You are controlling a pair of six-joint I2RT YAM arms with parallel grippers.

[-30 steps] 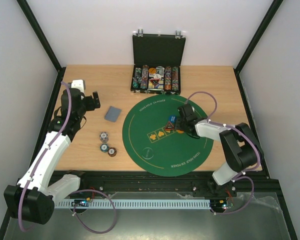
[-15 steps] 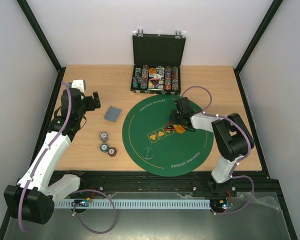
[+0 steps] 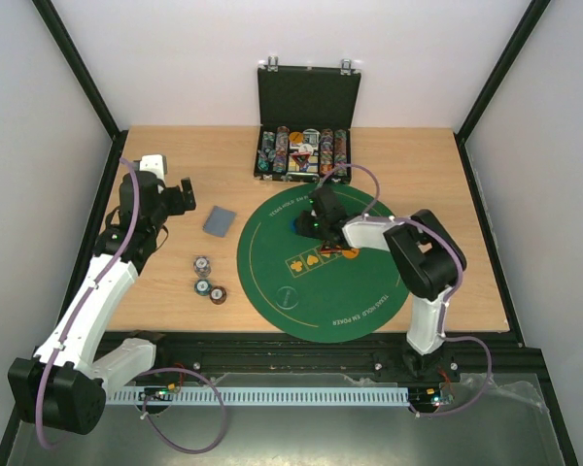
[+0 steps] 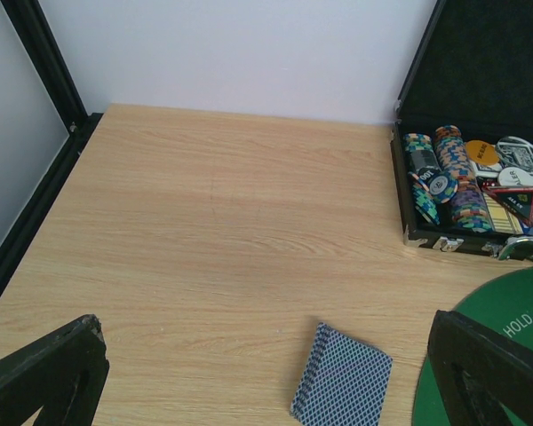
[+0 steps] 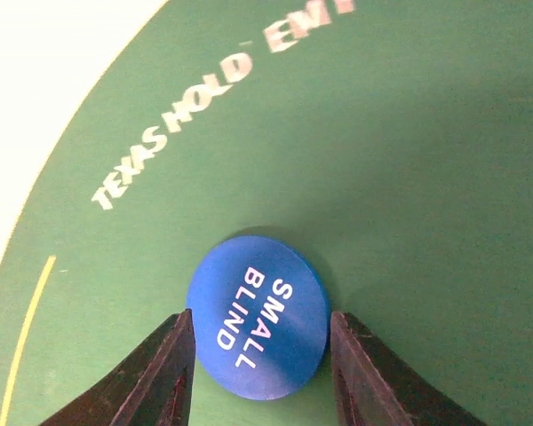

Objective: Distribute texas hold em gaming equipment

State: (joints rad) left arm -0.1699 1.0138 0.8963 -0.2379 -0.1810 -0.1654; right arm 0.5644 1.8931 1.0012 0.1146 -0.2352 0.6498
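A blue round button (image 5: 258, 318) marked SMALL BLIND sits between the fingers of my right gripper (image 5: 259, 327), which is shut on its two edges just over the green felt mat (image 5: 409, 160). From the top, that right gripper (image 3: 308, 224) is over the mat's far left part, the blue button (image 3: 297, 226) at its tip. An orange button (image 3: 350, 254) and a black-and-red triangular marker (image 3: 328, 248) lie near the mat's middle. The grey-blue card deck (image 3: 219, 221) (image 4: 342, 386) lies on the wood. Three poker chips (image 3: 206, 280) sit nearer. My left gripper (image 3: 180, 197) (image 4: 266, 390) hangs open above the deck's left side.
A black hinged case (image 3: 303, 107) (image 4: 480, 62) with rows of chips stands open at the back of the table, just beyond the round mat (image 3: 325, 291). Black frame posts run along both sides of the table.
My right gripper closed on the blue button and carried it left and a little farther back across the mat. The left arm has stayed still.
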